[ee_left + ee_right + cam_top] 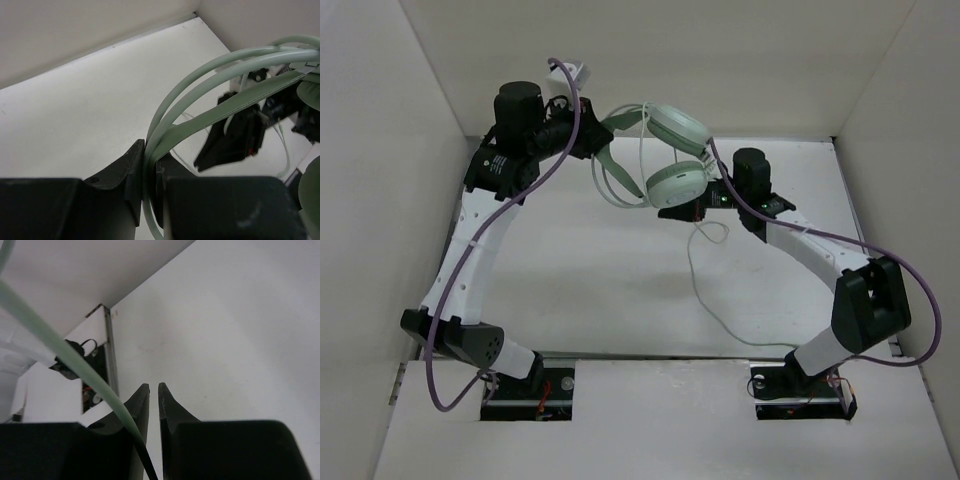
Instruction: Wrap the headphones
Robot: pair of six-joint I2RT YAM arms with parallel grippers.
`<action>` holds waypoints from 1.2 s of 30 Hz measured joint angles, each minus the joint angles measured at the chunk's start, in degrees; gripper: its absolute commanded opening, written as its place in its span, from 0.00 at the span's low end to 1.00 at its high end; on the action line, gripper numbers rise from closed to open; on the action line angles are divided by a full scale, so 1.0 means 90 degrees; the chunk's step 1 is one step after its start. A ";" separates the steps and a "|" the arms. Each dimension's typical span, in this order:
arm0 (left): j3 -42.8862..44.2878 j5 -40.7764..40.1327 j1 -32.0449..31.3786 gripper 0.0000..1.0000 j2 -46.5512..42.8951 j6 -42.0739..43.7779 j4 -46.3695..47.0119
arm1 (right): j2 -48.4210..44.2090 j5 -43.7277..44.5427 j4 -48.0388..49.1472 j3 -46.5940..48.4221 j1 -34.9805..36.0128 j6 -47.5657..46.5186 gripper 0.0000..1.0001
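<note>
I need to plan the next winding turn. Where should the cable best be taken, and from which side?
Take the cable on the short stretch just below the lower ear cup, from the right side. There it hangs off the table, so a pinch can close across it, as the right gripper seems to. Farther down it lies flat. The left gripper pinches the headband.

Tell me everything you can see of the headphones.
The headphones are pale mint green and plastic-looking: two round ear cups and a curved wire headband with a flat strap. They are held above the table, the left gripper clamped on the headband. Their thin cable trails down to the table and runs into the nearly shut right gripper, apparently pinched.
</note>
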 measured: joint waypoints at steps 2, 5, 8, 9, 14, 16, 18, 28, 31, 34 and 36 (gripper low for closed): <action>0.0172 -0.0151 0.0148 0.00 0.0136 -0.0058 0.0027 | -0.0109 -0.0039 0.0481 -0.0379 0.0160 0.0520 0.20; 0.0369 -0.0466 0.0393 0.00 0.0338 -0.0197 0.0095 | -0.0299 -0.0051 0.1071 -0.0894 0.0372 0.1105 0.21; 0.0512 -0.0879 0.0648 0.00 0.0510 -0.0376 0.0209 | -0.0486 -0.0049 0.1418 -0.1309 0.0520 0.1440 0.23; 0.0549 -0.1025 0.0731 0.00 0.0556 -0.0452 0.0245 | -0.0529 -0.0049 0.1496 -0.1411 0.0542 0.1508 0.23; 0.0646 -0.1804 0.1127 0.00 0.0709 -0.0937 0.0384 | -0.0629 -0.0002 0.1681 -0.1683 0.0670 0.1734 0.24; 0.0656 -0.2093 0.1251 0.00 0.0750 -0.1129 0.0403 | -0.0636 0.0015 0.1688 -0.1700 0.0775 0.1751 0.24; 0.0656 -0.2395 0.1348 0.00 0.0792 -0.1294 0.0408 | -0.0636 0.0019 0.1693 -0.1700 0.0872 0.1753 0.23; 0.0656 -0.3978 0.1309 0.00 0.0974 -0.1192 0.0418 | -0.0634 -0.0036 0.1542 -0.1474 0.1018 0.1457 0.00; 0.0639 -0.4580 0.1180 0.00 0.0988 -0.0743 0.0527 | -0.0634 -0.0032 0.1061 -0.1093 0.1020 0.1039 0.00; 0.0483 -0.5136 0.0957 0.00 0.0988 -0.0243 0.0806 | -0.0639 0.0066 0.0061 -0.0415 0.1020 0.0202 0.00; 0.0277 -0.5416 0.0804 0.00 0.0988 0.0053 0.1027 | -0.0641 0.0311 -0.0889 0.0240 0.1052 -0.0653 0.00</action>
